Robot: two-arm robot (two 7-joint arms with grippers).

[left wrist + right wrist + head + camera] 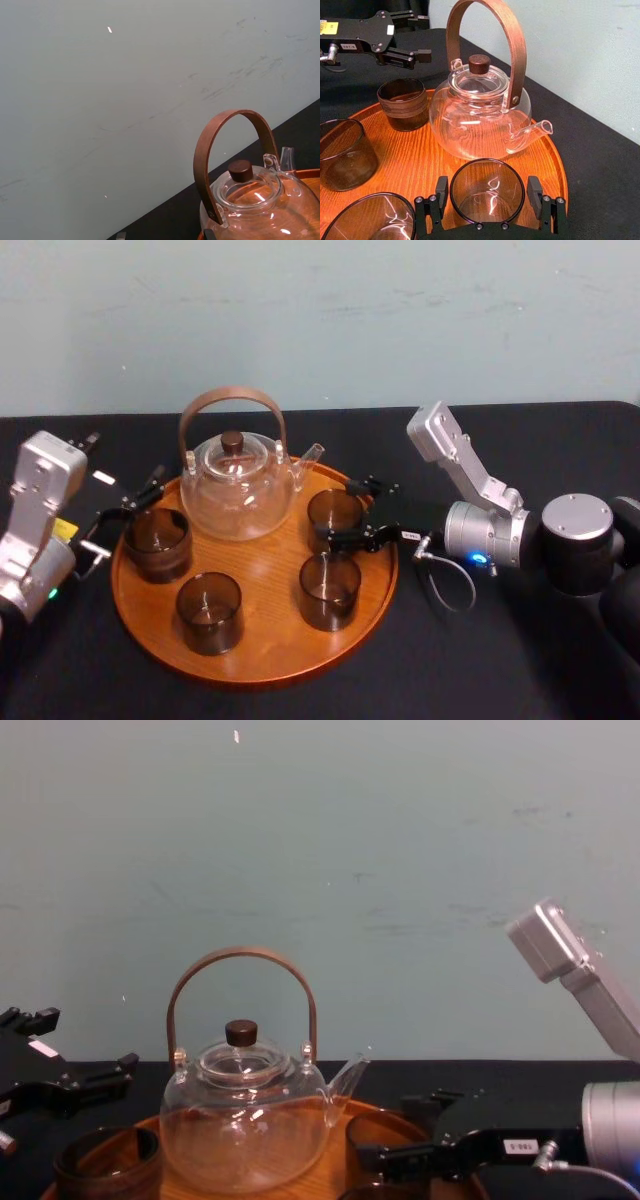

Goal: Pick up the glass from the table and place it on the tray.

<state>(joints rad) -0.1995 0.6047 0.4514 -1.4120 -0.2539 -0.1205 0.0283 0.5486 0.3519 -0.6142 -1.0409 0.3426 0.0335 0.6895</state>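
Right wrist view puts the matter plainly: the right gripper point(488, 183) has its fingers spread to either side of a smoky brown glass point(487, 202). A thin gap seems to show at each pad, so it brackets the tumbler rather than pinching it. The glass stands upright on the round wooden tray point(262, 665), near the tray's right rear edge, with its open mouth up and its long axis vertical. The task's thing therefore lies dead centre in the claw, and the arm reaches in from the tray's right edge over the black-clothed table point(480, 670).

My judgement is that the placing is done and only the withdrawal remains. A straight pull back toward the right edge looks cleanest. Another glass point(329, 590) sits just beside the nearer finger toward the tray's front, and the clear teapot point(240, 490) has its spout just beyond the fingertips, so sideways drift is the risk.

The left gripper point(426, 37) is also spread and holds nothing. It hangs at the tray's left edge by a darker ribbed glass point(158, 543).
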